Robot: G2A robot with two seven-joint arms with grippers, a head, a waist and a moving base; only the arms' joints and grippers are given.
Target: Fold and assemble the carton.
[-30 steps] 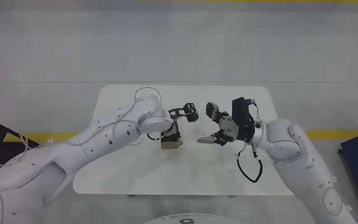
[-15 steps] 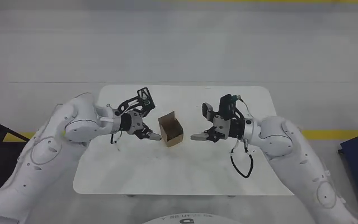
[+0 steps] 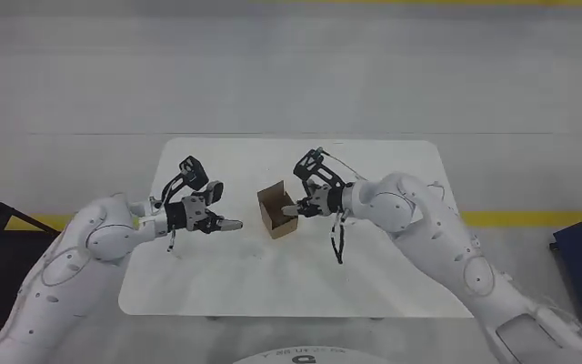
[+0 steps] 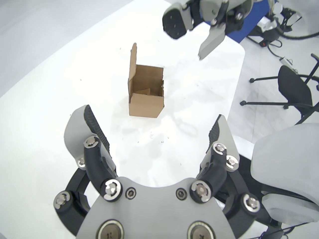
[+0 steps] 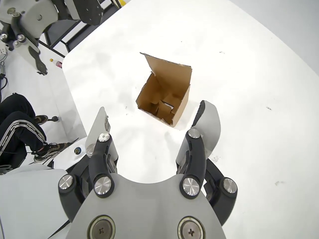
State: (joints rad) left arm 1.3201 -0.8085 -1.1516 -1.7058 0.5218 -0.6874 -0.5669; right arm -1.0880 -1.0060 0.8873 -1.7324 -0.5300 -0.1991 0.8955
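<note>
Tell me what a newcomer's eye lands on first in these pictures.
A small brown carton stands near the middle of the white table, its top open and one flap upright. The left gripper and the right gripper flank it, both open and pointed at it. The right one is much nearer.
</note>
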